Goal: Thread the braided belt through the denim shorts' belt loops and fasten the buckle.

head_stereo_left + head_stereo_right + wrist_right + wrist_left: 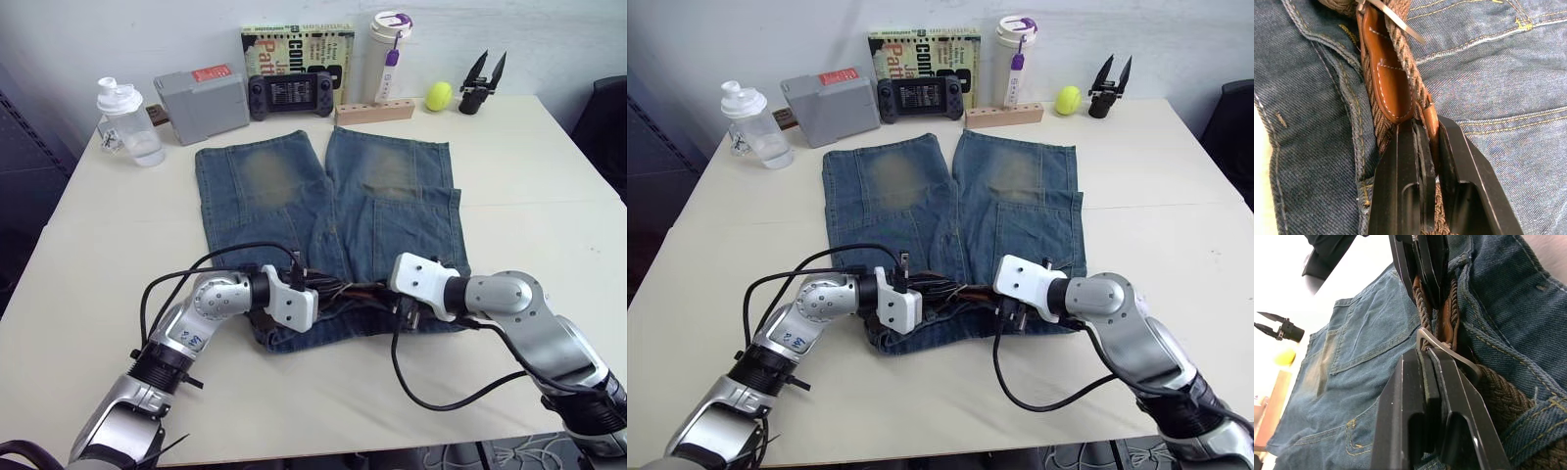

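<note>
Left claw (1431,363) closed on silver buckle (1442,346); right claw (1425,129) pinching tan leather end of braided belt (1400,54). Both meeting at waistband of denim shorts (323,211), spread flat mid-tabletop (549,196), waistband toward near edge.

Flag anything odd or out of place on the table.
Nothing stands out. The denim shorts lie flat, the braided belt sits along the waistband between both grippers, and the bottle at the back stands upright.
</note>
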Controlling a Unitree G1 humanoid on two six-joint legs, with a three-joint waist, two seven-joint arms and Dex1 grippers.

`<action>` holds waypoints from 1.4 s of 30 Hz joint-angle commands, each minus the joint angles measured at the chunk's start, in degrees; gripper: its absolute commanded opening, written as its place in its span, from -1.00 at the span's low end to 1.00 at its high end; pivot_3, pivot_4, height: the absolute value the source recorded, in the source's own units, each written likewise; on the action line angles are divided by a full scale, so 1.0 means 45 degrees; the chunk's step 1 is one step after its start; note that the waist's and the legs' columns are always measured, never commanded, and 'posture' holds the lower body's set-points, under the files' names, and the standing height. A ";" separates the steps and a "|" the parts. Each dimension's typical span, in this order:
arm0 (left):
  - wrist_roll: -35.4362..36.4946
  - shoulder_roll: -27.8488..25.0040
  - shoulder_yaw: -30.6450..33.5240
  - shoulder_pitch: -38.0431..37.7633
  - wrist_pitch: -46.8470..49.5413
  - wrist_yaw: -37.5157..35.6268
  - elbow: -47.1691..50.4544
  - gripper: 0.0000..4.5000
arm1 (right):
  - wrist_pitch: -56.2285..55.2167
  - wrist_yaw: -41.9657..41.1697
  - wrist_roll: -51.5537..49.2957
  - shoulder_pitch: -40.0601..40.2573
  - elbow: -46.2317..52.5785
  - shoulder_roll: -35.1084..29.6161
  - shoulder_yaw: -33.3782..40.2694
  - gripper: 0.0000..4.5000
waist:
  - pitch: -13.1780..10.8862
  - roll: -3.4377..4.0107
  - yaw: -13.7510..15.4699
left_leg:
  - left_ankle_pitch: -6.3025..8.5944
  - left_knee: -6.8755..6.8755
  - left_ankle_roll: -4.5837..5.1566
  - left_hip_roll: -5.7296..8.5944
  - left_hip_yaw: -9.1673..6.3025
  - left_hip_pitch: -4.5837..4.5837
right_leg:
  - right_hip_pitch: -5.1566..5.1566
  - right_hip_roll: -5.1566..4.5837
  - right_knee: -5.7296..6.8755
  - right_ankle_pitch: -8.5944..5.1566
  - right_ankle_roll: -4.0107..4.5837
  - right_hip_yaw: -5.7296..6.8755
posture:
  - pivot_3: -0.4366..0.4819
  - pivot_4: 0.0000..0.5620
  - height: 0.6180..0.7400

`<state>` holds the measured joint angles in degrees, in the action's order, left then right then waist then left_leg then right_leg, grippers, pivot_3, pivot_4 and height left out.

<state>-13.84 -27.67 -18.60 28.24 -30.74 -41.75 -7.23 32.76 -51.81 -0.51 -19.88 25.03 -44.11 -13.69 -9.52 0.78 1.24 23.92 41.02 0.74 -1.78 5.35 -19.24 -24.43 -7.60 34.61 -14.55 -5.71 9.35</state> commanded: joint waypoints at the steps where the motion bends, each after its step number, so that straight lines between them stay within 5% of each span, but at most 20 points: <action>1: 0.0648 -0.0663 0.0679 -0.1043 0.0197 0.0036 0.0882 -0.19 | -0.0432 0.0528 0.0733 0.0390 0.0685 -0.0268 -0.0120 -1.00 | 0.0000 0.0000 -0.0004 | 0.0000 0.0000 0.0000 0.0000 0.0000 0.0000 | 0.0000 0.0000 0.0000 0.0000 0.0000 0.0000 | -0.05 -0.47 0.70; 7: 0.4942 -0.2014 0.2609 -0.3639 0.3888 -0.1343 0.3354 0.60 | -0.1145 0.1305 0.1127 0.0906 0.1076 -0.0111 0.0218 -1.00 | 0.0001 0.0001 -0.0019 | 0.0000 -0.0003 0.0000 -0.0007 -0.0002 0.0000 | -0.0004 0.0001 0.0000 0.0000 0.0000 0.0001 | -0.05 -0.47 0.70; 14: 0.9179 -0.2833 0.4396 -0.5053 0.8332 -0.1932 0.5076 0.60 | -0.1867 0.1833 0.1367 0.1401 0.1205 0.0063 0.0264 -1.00 | -0.0003 0.0004 0.0030 | 0.0002 0.0005 -0.0004 -0.0012 -0.0014 -0.0001 | -0.0003 -0.0014 -0.0003 -0.0001 0.0001 -0.0007 | -0.05 -0.47 0.70; 18: 1.0750 -0.2603 0.4346 -0.5321 1.0701 -0.1694 0.5914 0.13 | -0.2119 0.2011 0.1492 0.1539 0.1188 0.0130 0.0260 -1.00 | -0.0003 0.0005 0.0004 | 0.0005 -0.0004 -0.0008 -0.0010 -0.0012 -0.0002 | -0.0003 -0.0007 -0.0013 -0.0001 0.0001 -0.0007 | -0.05 -0.47 0.70; 24: 0.9176 -0.2277 0.3190 -0.4976 1.1258 -0.1329 0.5376 -0.99 | -0.2499 0.2128 0.1454 0.1880 0.1312 0.0040 0.0619 -1.00 | -0.0003 0.0005 0.0016 | 0.0005 -0.0006 -0.0011 -0.0008 -0.0003 -0.0001 | -0.0002 0.0006 -0.0016 -0.0001 0.0001 -0.0009 | -0.05 -0.47 0.70; 28: 0.6812 -0.2562 0.1972 -0.5053 1.0415 -0.1180 0.4430 -0.99 | -0.3119 0.2183 0.1195 0.2750 0.1653 -0.0149 0.1490 -1.00 | -0.0003 0.0005 0.0004 | 0.0006 -0.0018 -0.0013 -0.0004 0.0008 0.0002 | -0.0002 0.0012 -0.0026 -0.0001 0.0001 -0.0010 | -0.05 -0.47 0.70; 32: 0.5429 -0.2940 0.1339 -0.5453 0.9127 -0.1484 0.4301 -0.99 | -0.4877 0.1881 0.0785 0.4921 0.1206 -0.0947 0.4119 -1.00 | 0.0004 0.0019 0.0046 | 0.0008 -0.0021 -0.0015 -0.0004 0.0005 0.0002 | 0.0003 0.0010 -0.0039 -0.0001 0.0001 -0.0009 | -0.05 -0.47 0.70; 37: 0.4490 -0.3072 0.1060 -0.5805 0.8171 -0.1479 0.3976 -0.99 | -0.7422 0.2204 0.1359 0.7005 -0.1643 -0.1934 0.6854 -1.00 | 0.0013 0.0032 0.0021 | 0.0009 -0.0027 -0.0013 -0.0005 0.0022 0.0033 | 0.0026 0.0010 -0.0043 0.0001 -0.0002 -0.0027 | -0.05 -0.47 0.70; 42: 0.4230 -0.2998 0.1048 -0.5891 0.7799 -0.1444 0.3873 -0.99 | -0.8200 0.3298 0.2064 0.6948 -0.3542 -0.2065 0.7241 -1.00 | 0.0037 0.0065 -0.0002 | 0.0009 -0.0033 -0.0013 -0.0008 0.0032 0.0060 | 0.0038 0.0012 -0.0041 0.0001 -0.0002 -0.0037 | -0.05 -0.47 0.70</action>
<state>9.43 -40.16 -11.56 4.83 4.01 -47.48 13.97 -2.83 -41.68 5.22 11.98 16.18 -52.91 14.86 -9.35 1.07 1.24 23.96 40.86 0.68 -1.82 5.49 -18.96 -24.26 -7.55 34.43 -14.55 -5.71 9.17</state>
